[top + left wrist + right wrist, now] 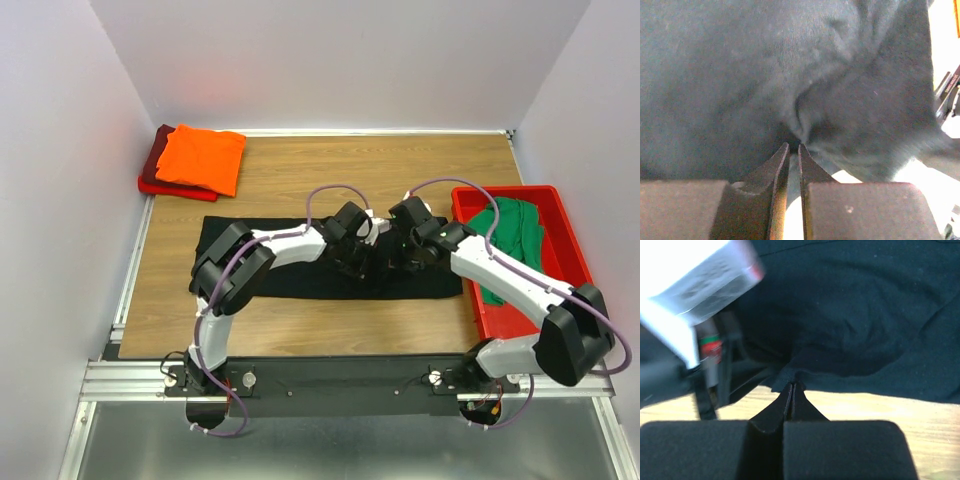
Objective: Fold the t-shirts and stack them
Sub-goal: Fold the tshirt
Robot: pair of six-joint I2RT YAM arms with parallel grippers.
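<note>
Left gripper (794,146): jaws nearly together, only a thin slit. A pucker of the black shirt (740,75) runs into the tips, which reads as a pinch on cloth.
Right gripper (791,385): jaws pressed tight, no gap. The shirt hem gathers right at the tips, so it is held.
Grip spacing: both grippers sit close together over the middle of the shirt, and part of the left arm shows in the right wrist view.
Cloth at grips: bunched and creased around each pinch. Wood shows under the hem at the right grip, so that edge is off the table (300,170).
Black shirt, whole: a long band across the table in front of the arms, both ends lying flat.
Step in hand (judged): carrying the pinched edge over to fold the band.
To do it well: move both grippers together at the same height and pace. Keep the hem taut between them, not stretched. Lift only enough to clear the lower layer. Lay the edge square on the far side before letting go.
Risk: the pinches are close together, so the outer ends may lag and fold crooked. The left pinch looks shallow and may slip.
Orange shirt (202,158): folded, on the dark red shirt (152,168), far left corner, well apart.
Green shirt (515,235): loose in the bin (505,190) at right.
</note>
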